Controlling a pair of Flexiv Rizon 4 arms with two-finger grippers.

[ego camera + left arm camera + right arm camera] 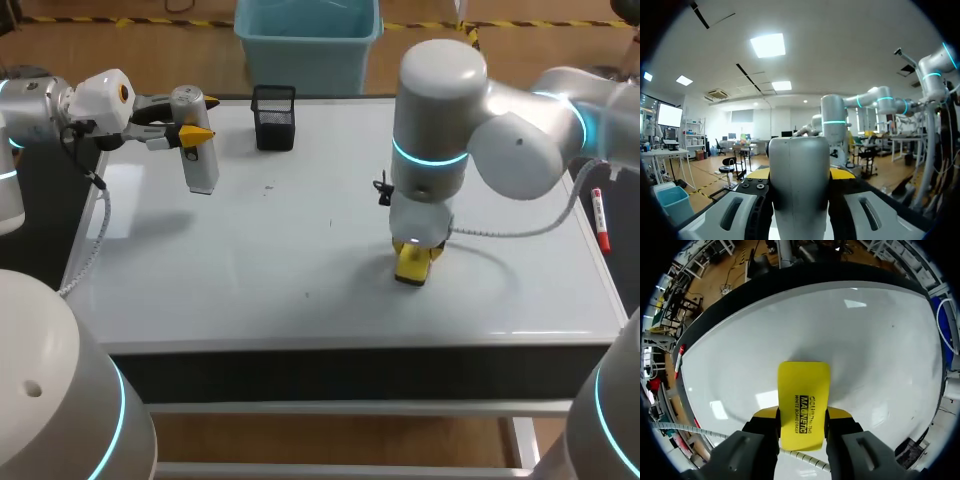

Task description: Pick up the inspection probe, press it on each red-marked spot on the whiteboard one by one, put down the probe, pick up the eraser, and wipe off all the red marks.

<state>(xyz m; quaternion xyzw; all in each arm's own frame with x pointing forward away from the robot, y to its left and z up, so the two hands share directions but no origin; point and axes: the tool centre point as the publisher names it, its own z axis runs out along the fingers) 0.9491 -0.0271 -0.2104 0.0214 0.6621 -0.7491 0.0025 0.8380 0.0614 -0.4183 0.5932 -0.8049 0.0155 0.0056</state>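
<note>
**Eraser (411, 270) sitting on whiteboard (250, 250), probe (201, 160) hanging in left gripper (193, 132)**

The right arm is coming in from the right side, and the right gripper (414, 250) is pointing straight down over the right-middle part of the whiteboard. Its two fingers are clamping the yellow eraser from both sides. In the right wrist view the eraser (804, 400) is standing between the yellow tips, and its far end appears to be meeting the white surface.

The left arm is reaching in from the left side, and the left gripper is hanging above the board's back left area. Its fingers are squeezing the upper part of the grey cylindrical probe, which is pointing downward and appears to be clear of the surface. In the left wrist view the probe (799, 185) is filling the gap between the yellow tips.

A black mesh basket (274, 118) is standing near the back edge, just to the right of the probe. A red marker (598, 220) is lying just off the board's right edge, well apart from the eraser.
</note>
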